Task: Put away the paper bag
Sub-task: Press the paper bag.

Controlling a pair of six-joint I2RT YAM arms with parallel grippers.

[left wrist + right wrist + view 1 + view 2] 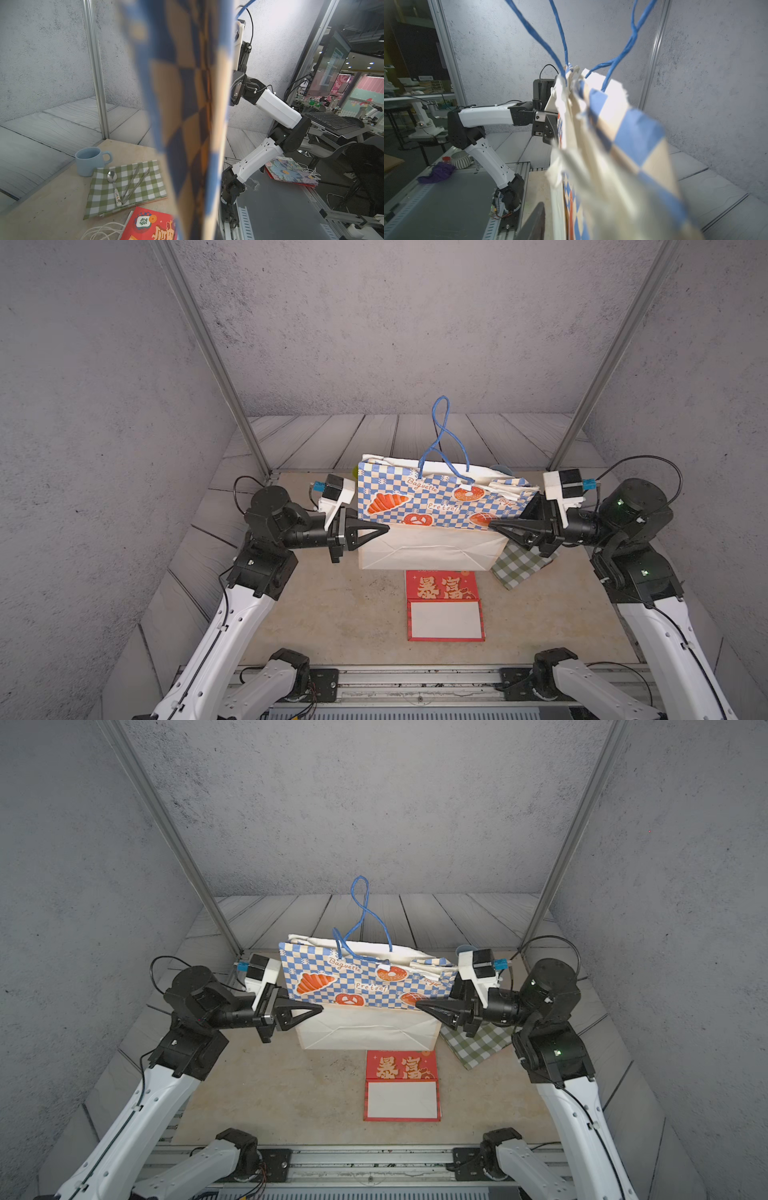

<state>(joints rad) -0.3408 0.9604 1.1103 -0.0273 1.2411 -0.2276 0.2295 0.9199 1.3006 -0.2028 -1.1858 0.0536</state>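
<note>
We found the paper bag [436, 506] held up in the air over the middle of the bench [332, 614], toward its back edge. Its blue-checked face with pastry pictures was turned to the front, and its white bottom flap was folded forward. The blue handles [442, 435] rose above its open, torn top. The left claw [382, 527] was clenched on the bag's lower left edge, and in the left wrist view the checked paper filled the middle of the picture, right up against the camera. The right claw [496, 526] reached in at the bag's right edge with its tips against the paper, but it was part open, not gripping. A red paper bag lay folded flat just in front of the bag. A checked cloth [519, 568] lay to the right, partly under the right claw. In the left wrist view, a spoon [114, 187] rested on that cloth and a pale blue mug [89, 161] stood beside it.
</note>
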